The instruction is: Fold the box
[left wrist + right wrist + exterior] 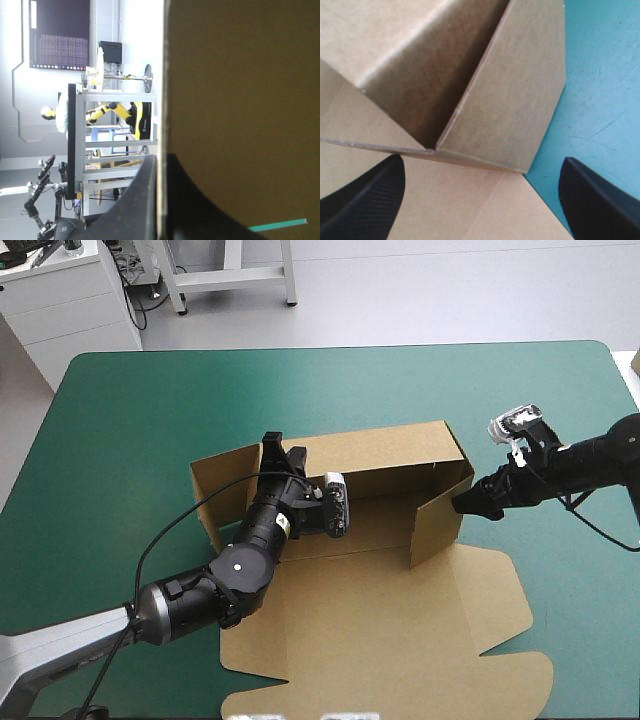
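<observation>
Brown cardboard box (pixel 390 590) on teal-green worktop (pixel 130 440): back and right walls raised, lid flat. Left jaws pinch a wall's edge; right jaws gape at the right wall.

Hidden beneath the left arm (pixel 240 570): part of the box (pixel 400 450) floor and left wall. Cut off at the high view's near edge: its rounded front flap. Blocked in the left wrist view by board clamped in the left end effector (pixel 161 165): nearly all the desk (pixel 280 224).
</observation>
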You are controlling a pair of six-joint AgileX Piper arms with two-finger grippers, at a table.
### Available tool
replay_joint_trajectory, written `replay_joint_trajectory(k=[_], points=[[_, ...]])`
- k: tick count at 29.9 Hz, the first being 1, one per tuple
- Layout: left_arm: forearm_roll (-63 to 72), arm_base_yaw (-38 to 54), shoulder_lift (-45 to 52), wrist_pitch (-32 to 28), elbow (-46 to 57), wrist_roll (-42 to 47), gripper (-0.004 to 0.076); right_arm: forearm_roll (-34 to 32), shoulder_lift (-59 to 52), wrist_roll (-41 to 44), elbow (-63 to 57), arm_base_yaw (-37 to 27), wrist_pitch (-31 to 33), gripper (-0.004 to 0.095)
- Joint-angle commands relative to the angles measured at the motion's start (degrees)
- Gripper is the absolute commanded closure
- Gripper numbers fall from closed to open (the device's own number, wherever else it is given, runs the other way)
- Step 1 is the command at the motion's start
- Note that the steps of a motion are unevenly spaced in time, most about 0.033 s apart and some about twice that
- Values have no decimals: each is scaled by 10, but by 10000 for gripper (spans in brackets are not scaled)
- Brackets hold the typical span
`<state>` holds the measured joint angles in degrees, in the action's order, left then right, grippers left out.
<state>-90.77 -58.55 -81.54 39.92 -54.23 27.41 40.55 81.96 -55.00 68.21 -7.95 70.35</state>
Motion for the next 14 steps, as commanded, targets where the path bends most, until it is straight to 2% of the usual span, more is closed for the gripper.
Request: replay_joint_trajectory(k=[1,8,14], points=[[-30,0,17,8,-19,9,756,32,-21,-9,12,-3,6,149],[-30,0,17,8,-19,9,756,47,-21,-31,-18,-2,-13,149],[-30,0,17,8,-19,20,756,60,-21,-68,-82,23,-76,149]])
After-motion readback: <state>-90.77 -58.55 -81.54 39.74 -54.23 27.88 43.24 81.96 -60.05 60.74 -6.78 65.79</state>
